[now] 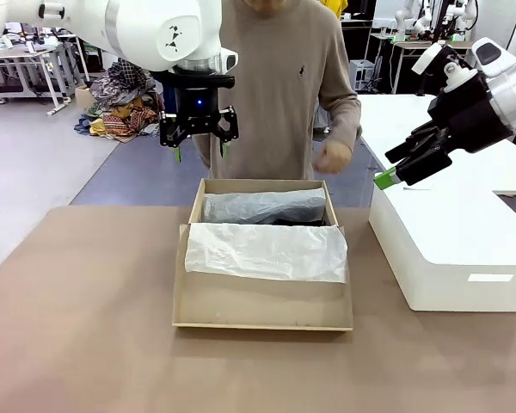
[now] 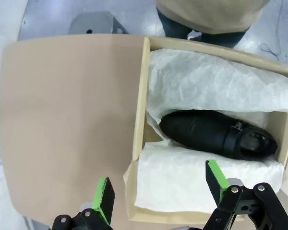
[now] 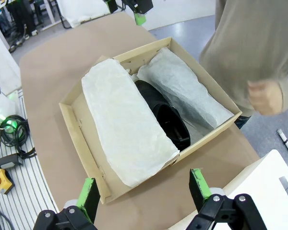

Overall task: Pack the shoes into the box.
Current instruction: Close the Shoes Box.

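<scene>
One wide brown table holds a big smooth white block at its right edge and a tan cardboard box near the middle, open on top. Inside the box, crinkly white tissue paper lies in two long soft lumps, with a shiny black pointed shoe lying between them. Both the left gripper and the right gripper hang above the table with fingers wide apart, holding nothing.

The tan cardboard box stands open, and one glossy black shoe lies lengthways along its middle, flanked on both sides by puffed folds of white tissue paper.
</scene>
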`<state>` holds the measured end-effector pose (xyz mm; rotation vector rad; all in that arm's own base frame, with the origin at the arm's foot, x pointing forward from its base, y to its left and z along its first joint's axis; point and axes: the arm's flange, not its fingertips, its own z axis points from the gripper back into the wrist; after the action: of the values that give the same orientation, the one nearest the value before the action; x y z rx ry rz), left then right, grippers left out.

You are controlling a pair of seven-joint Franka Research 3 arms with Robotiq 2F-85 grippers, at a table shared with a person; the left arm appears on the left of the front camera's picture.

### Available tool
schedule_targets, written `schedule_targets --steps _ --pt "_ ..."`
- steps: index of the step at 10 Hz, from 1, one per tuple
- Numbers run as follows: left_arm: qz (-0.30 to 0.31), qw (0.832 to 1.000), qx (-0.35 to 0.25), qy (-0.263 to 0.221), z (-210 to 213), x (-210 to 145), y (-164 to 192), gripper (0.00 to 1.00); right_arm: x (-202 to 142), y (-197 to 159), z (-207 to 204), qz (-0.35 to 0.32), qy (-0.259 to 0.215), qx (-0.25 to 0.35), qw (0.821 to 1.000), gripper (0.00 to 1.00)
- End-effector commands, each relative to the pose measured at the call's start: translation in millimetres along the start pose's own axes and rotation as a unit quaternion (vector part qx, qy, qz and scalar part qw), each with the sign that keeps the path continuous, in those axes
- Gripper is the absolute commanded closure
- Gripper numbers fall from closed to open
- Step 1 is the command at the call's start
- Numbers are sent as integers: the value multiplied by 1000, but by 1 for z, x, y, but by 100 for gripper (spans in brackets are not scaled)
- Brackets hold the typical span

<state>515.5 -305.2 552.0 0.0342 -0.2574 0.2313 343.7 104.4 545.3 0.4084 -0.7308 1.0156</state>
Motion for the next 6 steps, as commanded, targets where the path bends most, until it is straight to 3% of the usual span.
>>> schedule_targets --steps 1,4,5,6 --pt "15 1000 14 -3 4 1 -4 0 0 -2 -1 5 -12 9 1000 0" --pt "11 1000 5 2 1 -2 -2 0 0 -2 -1 5 -12 9 1000 0" --pt "-101 995 4 17 3 -4 8 0 0 -2 -1 5 -12 9 1000 0" --pt "-198 979 8 49 5 -2 28 0 0 -2 -1 5 -12 9 1000 0"
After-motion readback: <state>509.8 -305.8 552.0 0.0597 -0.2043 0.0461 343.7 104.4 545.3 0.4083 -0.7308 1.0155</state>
